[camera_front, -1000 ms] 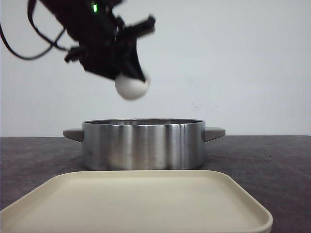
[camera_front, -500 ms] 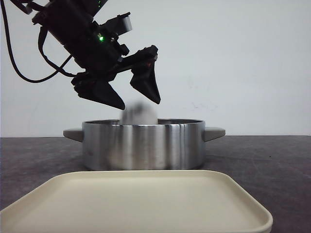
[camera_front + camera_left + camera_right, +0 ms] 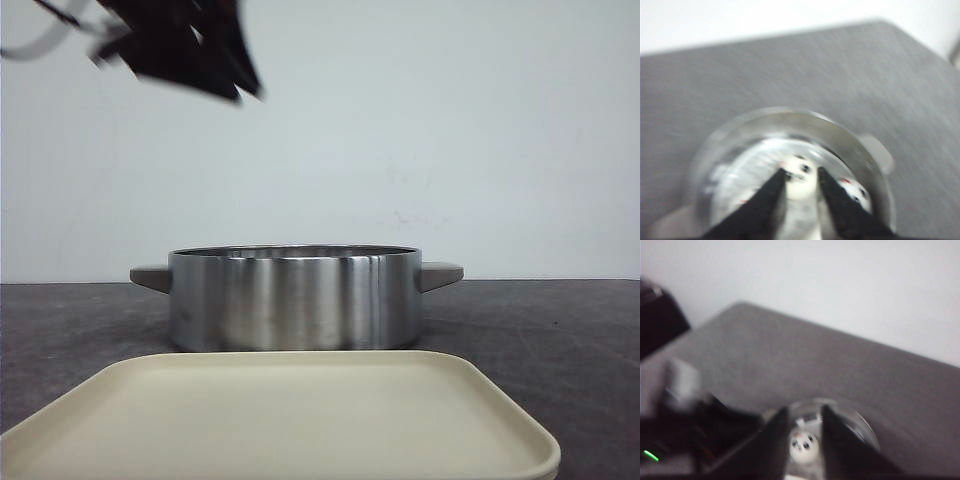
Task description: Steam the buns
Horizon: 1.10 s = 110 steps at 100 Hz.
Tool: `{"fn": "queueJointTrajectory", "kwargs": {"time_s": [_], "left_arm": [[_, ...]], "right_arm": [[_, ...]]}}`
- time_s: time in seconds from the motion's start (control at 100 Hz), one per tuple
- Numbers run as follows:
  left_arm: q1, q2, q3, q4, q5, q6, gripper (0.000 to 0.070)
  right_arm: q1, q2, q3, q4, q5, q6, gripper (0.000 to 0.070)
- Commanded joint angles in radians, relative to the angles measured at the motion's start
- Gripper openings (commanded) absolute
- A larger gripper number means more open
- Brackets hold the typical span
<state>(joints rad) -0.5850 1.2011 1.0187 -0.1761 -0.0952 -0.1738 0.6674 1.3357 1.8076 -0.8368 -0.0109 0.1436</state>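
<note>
Buns (image 3: 801, 181) lie in the pot (image 3: 295, 298) — below the left tool (image 3: 801, 175), fingers nearly closed, empty.

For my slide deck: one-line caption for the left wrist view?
Nearly closed left gripper above round steel pot holding white panda-faced buns.

A shiny steel pot (image 3: 294, 298) with a short grey handle on each side stands in the middle of a dark grey table (image 3: 560, 330). Just nearer than the pot lies a cream tray (image 3: 280, 420) with rounded corners and a low rim, stretching across the near left of the table. A plain white wall (image 3: 450, 130) rises behind, at the far edge.
</note>
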Motion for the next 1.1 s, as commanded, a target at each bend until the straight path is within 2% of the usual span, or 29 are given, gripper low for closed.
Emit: {"fn": "queueJointTrajectory", "kwargs": {"time_s": [0.0, 0.15, 0.27, 0.44, 0.56, 0.69, 1.09], "left_arm": [[0.010, -0.061, 0.023, -0.042, -0.035, -0.038, 0.0010], [0.077, -0.233, 0.019, -0.171, -0.084, -0.037, 0.0010], [0.150, -0.355, 0.019, -0.270, -0.085, -0.037, 0.0010], [0.253, -0.518, 0.019, -0.360, -0.085, -0.019, 0.0008], [0.309, -0.610, 0.018, -0.438, -0.084, 0.035, 0.0007], [0.338, -0.675, 0.018, -0.508, -0.084, 0.044, 0.0007], [0.338, -0.700, 0.018, -0.511, -0.085, 0.034, 0.0023]], "right_arm": [[0.036, 0.005, 0.001, 0.005, 0.037, -0.032, 0.0014], [0.119, -0.025, -0.069, 0.113, 0.148, -0.057, 0.0014], [0.192, -0.074, -0.195, 0.323, 0.200, -0.066, 0.0014], [0.271, -0.170, -0.456, 0.631, 0.275, -0.143, 0.0014], [0.290, -0.237, -0.647, 0.755, 0.308, -0.126, 0.0013], [0.290, -0.300, -0.814, 0.893, 0.308, -0.101, 0.0014], [0.290, -0.338, -0.852, 0.911, 0.307, -0.102, 0.0014]]}}
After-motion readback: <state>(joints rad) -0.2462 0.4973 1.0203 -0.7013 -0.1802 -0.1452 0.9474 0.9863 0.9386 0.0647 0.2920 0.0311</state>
